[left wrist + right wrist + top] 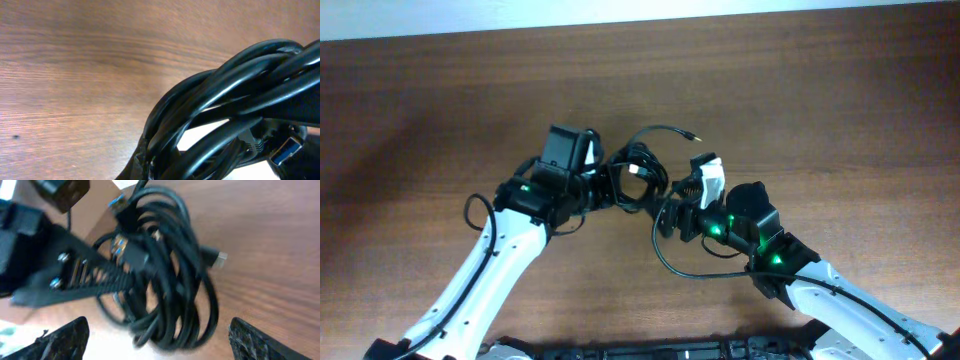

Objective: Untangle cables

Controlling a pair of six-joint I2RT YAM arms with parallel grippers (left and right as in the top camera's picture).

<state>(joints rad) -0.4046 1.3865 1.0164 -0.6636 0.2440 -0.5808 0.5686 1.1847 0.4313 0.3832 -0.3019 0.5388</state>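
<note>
Surface: brown wood-grain table [420, 100], with a pale strip of wall [620, 15] along its far edge.
Left gripper [603, 187]: clamped on strands at the left side of the cables. The right wrist view shows its ribbed finger [107, 280] buried in the coils. Judged to be the anchor, pinning the knot so the other arm has something to pull against.
Right gripper [672, 208]: its two tips are spread wide and hold nothing. It sits just right of the cables, and in its own view [162, 337] the coils lie between and beyond the tips. Judged to be placed for picking out one strand.
Cable bundle [635, 172]: several black cords looped through one another, mid-table between the two grippers. It sits very close to the left wrist camera [225, 100] and is blurred in the right wrist view [165, 280].
Blue plug [287, 152]: pokes out beneath the coils on the left gripper's side.
Loose end [694, 138]: one cord arcs out of the bundle toward the far right, and its small plug sticks out free above the table. Judged the easiest strand to draw out first.
Progress: early, with the coils still knotted together.
</note>
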